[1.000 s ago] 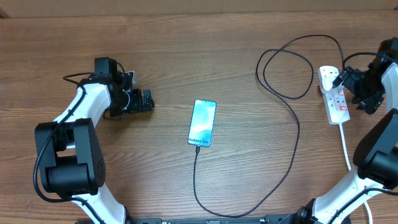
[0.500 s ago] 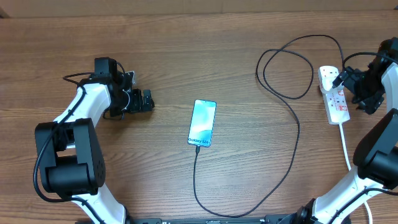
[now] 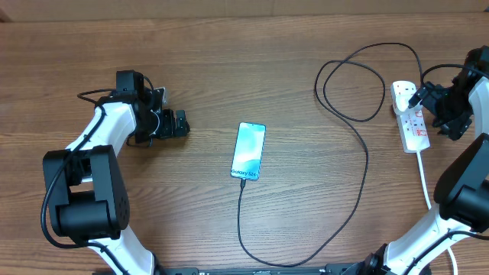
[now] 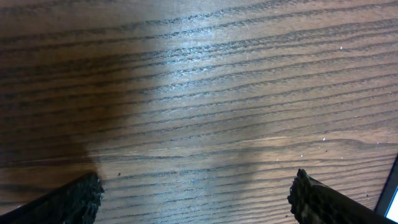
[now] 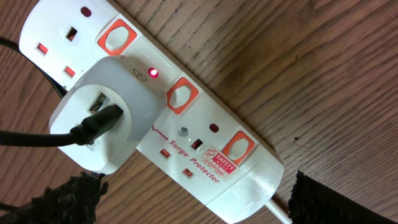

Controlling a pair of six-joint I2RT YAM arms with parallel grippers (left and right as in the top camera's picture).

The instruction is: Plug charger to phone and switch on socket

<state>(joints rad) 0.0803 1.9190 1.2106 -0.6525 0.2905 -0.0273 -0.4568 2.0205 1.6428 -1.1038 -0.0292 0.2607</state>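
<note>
The phone [image 3: 248,150] lies mid-table, teal screen lit, with the black charger cable [image 3: 365,164] entering its near end; a corner of it shows in the left wrist view [image 4: 390,202]. The cable loops right to a white plug head [image 5: 102,127] seated in the white power strip [image 3: 411,116]. In the right wrist view the strip [image 5: 205,155] shows a lit red lamp beside the plug head. My right gripper [image 5: 198,199] is open just above the strip, jaws either side of its middle. My left gripper [image 4: 196,199] is open and empty over bare wood, left of the phone.
The strip's white lead [image 3: 425,183] runs toward the near right edge. The cable forms a wide loop [image 3: 351,80] at the back right. The wooden table [image 3: 229,69] has its far edge along the top.
</note>
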